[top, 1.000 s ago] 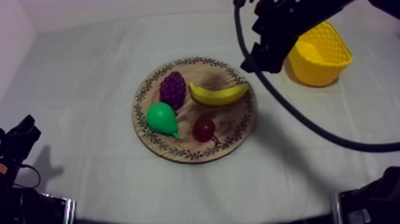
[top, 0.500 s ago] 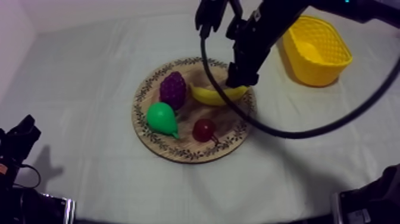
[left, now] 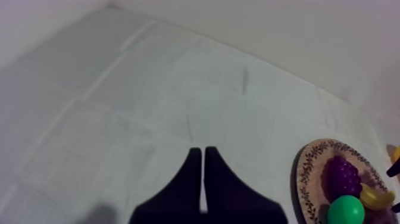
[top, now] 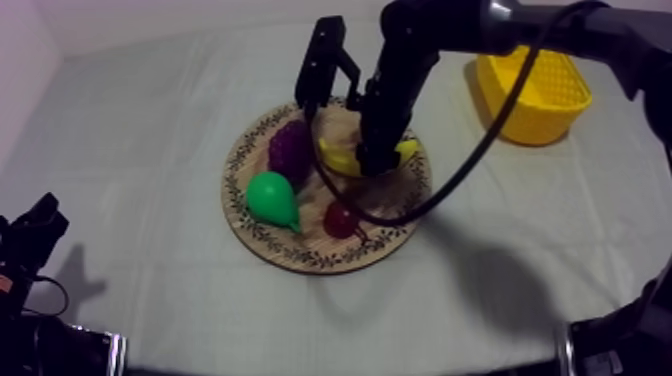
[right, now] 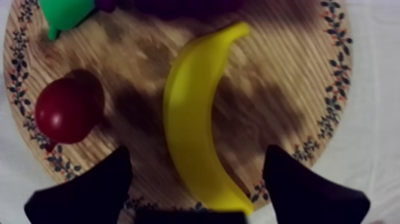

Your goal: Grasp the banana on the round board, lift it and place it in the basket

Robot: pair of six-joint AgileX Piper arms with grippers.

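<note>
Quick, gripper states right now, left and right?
Left gripper: shut, holding nothing.
Right gripper: open, straddling the banana on the wooden board.

Our right arm (top: 455, 22) extended in from the upper right of the top view and bent steeply down at the wrist (top: 398, 75), so that our right gripper (top: 372, 160) pointed downward. In the right wrist view its two black fingers (right: 95, 190) stood wide apart, closed on nothing. Our left arm (top: 30, 240) sat low at the lower left edge of the top view, at rest. Our left gripper (left: 203, 152) held its fingers together as a narrow wedge, with nothing between them.
</note>
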